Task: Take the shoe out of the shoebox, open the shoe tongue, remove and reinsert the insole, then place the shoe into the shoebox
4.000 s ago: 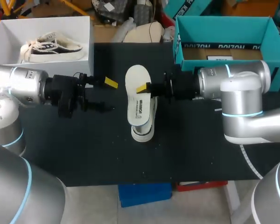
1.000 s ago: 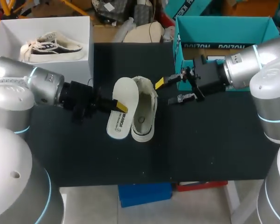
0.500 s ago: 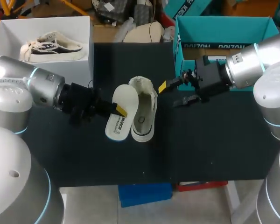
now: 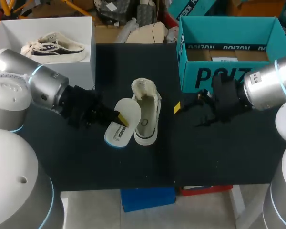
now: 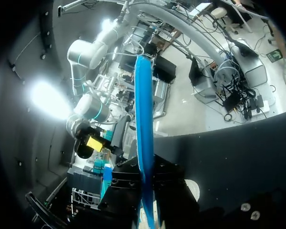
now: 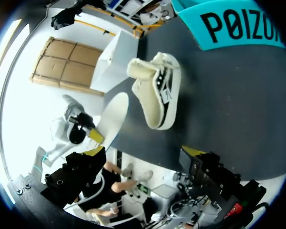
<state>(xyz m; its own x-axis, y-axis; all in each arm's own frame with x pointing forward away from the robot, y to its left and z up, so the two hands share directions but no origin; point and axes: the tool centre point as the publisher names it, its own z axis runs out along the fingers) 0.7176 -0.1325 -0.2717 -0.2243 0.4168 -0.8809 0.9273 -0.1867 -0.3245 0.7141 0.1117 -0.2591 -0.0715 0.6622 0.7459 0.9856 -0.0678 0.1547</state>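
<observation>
While pinching white foam insole point(image 4: 119, 128) in left gripper point(image 4: 118, 117) beside cream canvas shoe point(image 4: 146, 114), leaves right gripper point(image 6: 143, 153) splayed, empty. Past removal; yet to reinsert and rebox.

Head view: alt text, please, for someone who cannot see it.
The left arm holds a white insole in its jaws, just beside a white shoe on the black table. The right arm, jaws open and empty, is in front of a teal box.

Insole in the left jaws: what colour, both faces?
The insole is white on top; its underside is blue, clearest in the left wrist view.
</observation>
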